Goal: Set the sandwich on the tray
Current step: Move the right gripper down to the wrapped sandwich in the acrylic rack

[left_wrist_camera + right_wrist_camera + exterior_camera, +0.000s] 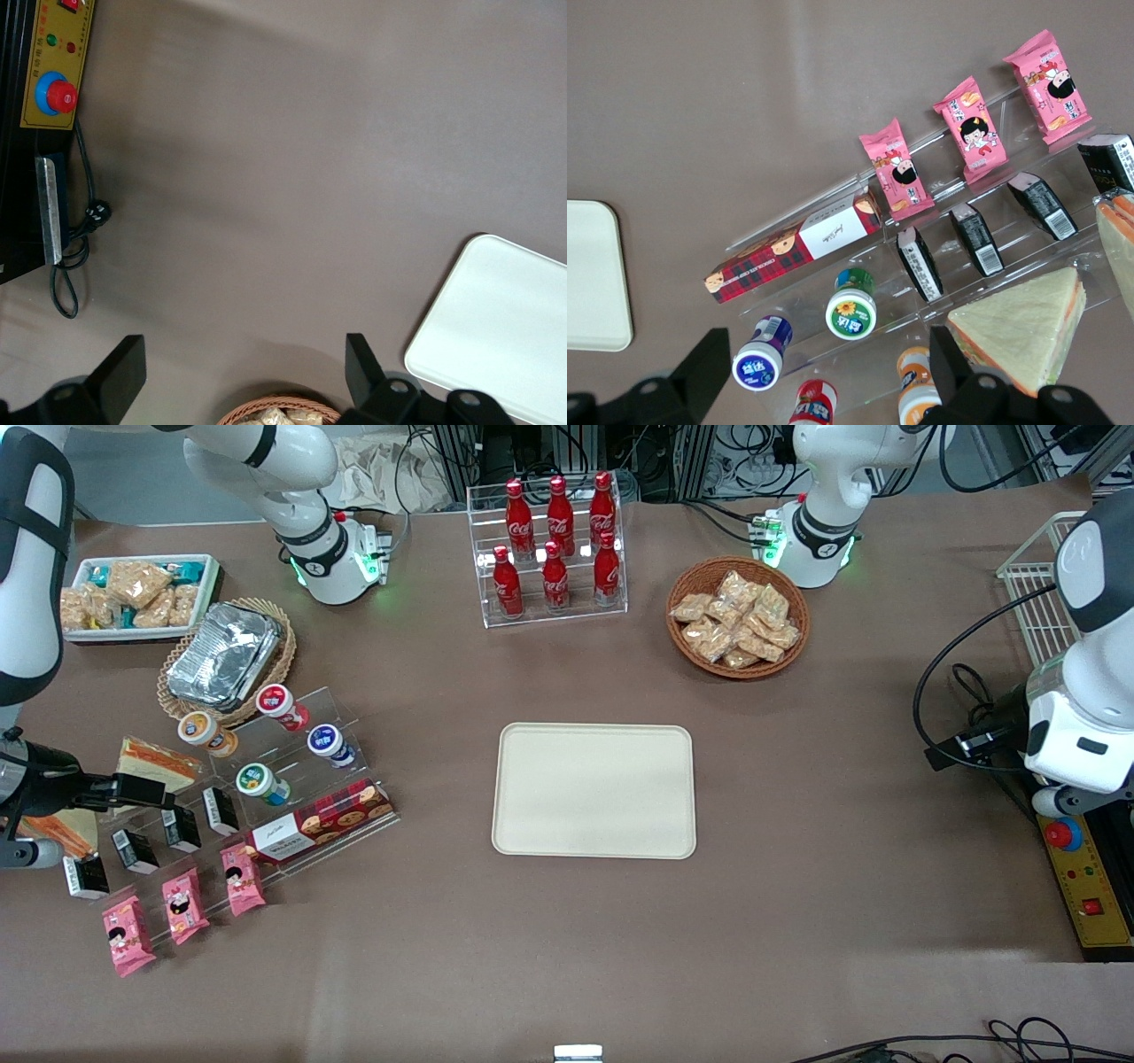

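We see a brown covered surface [797,797] carrying a large flat cream-beige rectangular tray [594,790], nothing on it. The right arm's pincer [824,341], fingers spread wide and holding nothing, hangs above a clear acrylic snack stand [266,779] at the working arm's end. The clear-wrapped triangular sandwich with an orange-red edge [62,828] lies on the stand, partly under the arm, well apart from the tray.

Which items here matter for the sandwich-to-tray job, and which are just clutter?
Job:
sandwich, orange-red filling edge, beside the paler wedge
tray
gripper, open, above the snack display

Clutter:
paler wedge
cola bottles
foil container
snack basket
pink packets
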`<act>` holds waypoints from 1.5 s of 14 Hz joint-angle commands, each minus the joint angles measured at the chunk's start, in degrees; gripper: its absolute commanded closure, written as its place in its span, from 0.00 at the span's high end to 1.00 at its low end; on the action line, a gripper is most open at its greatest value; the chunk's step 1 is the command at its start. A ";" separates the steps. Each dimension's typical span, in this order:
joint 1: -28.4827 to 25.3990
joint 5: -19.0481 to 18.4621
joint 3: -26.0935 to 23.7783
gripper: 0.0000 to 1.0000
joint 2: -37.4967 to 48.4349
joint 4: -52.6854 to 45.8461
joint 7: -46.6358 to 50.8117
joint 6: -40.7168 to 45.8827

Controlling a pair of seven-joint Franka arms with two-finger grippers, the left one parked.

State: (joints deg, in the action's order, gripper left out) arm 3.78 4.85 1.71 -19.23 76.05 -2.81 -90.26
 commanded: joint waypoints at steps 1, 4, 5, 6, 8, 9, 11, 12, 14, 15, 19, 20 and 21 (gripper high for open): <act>0.44 -0.90 -0.48 1.00 0.86 0.32 0.44 0.79; 0.35 -0.90 -0.48 1.00 0.86 0.32 0.53 0.79; 0.44 -0.98 -0.48 1.00 0.86 0.32 0.53 0.79; 0.44 -0.90 -0.48 1.00 0.86 0.32 0.44 0.79; 0.71 -0.72 -0.48 1.00 0.77 0.32 0.27 0.79; 0.71 -0.81 -0.31 1.00 0.77 0.32 0.26 0.79; 0.88 -0.72 0.48 1.00 1.64 0.32 0.26 0.79; 0.88 -0.72 1.88 1.00 2.52 0.32 0.18 0.87; 1.06 -0.63 4.60 1.00 3.23 0.76 -3.57 1.83; 1.58 -0.72 5.83 1.00 3.32 0.85 -7.17 2.54; 2.02 -4.92 7.78 1.00 5.68 5.13 -17.63 1.32; 2.11 -5.29 7.86 1.00 7.61 8.55 -20.27 -1.56; 2.90 -5.38 7.87 1.00 9.89 13.02 -23.00 -5.33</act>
State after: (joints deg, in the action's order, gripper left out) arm 6.11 1.08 9.97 -15.21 79.64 -21.03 -89.92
